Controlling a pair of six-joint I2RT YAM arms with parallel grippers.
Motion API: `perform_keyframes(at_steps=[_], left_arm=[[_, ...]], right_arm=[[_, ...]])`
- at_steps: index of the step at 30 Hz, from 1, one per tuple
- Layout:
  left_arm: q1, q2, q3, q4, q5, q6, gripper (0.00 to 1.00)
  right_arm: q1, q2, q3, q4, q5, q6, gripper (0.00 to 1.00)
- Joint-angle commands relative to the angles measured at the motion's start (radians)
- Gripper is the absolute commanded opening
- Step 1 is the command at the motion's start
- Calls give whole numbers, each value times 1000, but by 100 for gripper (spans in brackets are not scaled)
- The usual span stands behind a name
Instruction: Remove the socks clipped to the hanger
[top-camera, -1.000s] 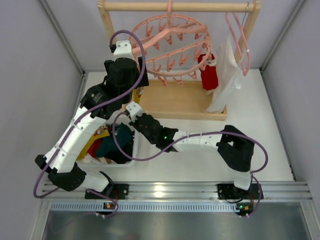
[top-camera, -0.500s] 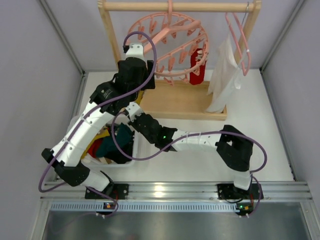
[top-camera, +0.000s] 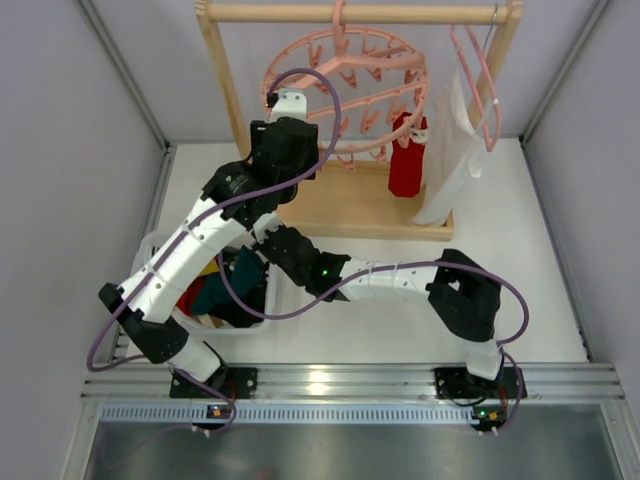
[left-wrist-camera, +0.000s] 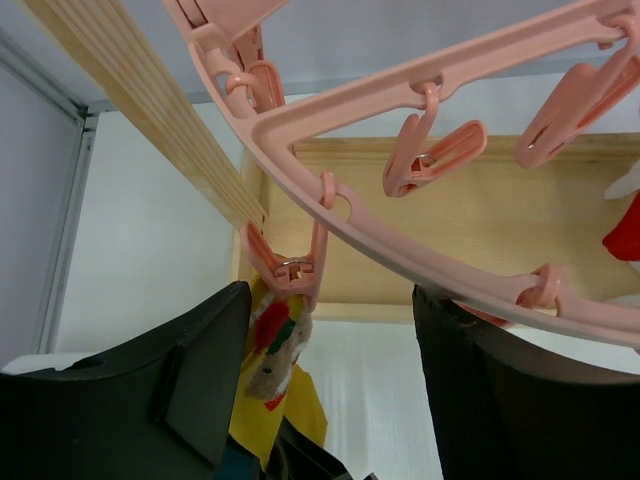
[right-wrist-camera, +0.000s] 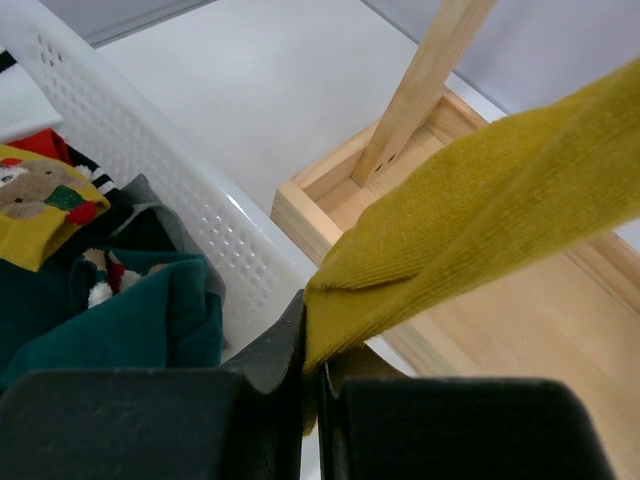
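The round pink hanger (top-camera: 345, 90) hangs from the wooden rail. A red sock (top-camera: 407, 165) is clipped to its right side. In the left wrist view the ring (left-wrist-camera: 400, 250) passes above my left gripper (left-wrist-camera: 330, 385), which is open just below a pink clip (left-wrist-camera: 290, 275). That clip holds a yellow sock with a bear pattern (left-wrist-camera: 275, 360), which hangs between the jaws close to the left finger. My right gripper (right-wrist-camera: 318, 385) is shut on the lower end of a mustard yellow sock (right-wrist-camera: 480, 210) that stretches up and right. In the top view my left arm covers that sock.
A white perforated basket (right-wrist-camera: 130, 140) at the left holds teal (right-wrist-camera: 130, 320), yellow and red socks; it also shows in the top view (top-camera: 155, 245). The wooden rack base (top-camera: 360, 205) and post (right-wrist-camera: 420, 90) stand behind. A white cloth (top-camera: 450, 150) hangs on a slim pink hanger at the right.
My left gripper has moved right and further under the ring hanger. The hanger and red sock have swung and turned. My right arm has hardly moved.
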Motion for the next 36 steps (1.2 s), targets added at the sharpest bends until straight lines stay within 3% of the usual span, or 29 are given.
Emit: perform_keyframes(at_steps=[1, 36], left_arm=[[-5, 13, 29, 28, -72, 24, 70], [21, 56, 37, 90, -66, 47, 53]], right_arm=[[21, 6, 39, -10, -21, 4, 0], [51, -42, -16, 19, -61, -16, 0]])
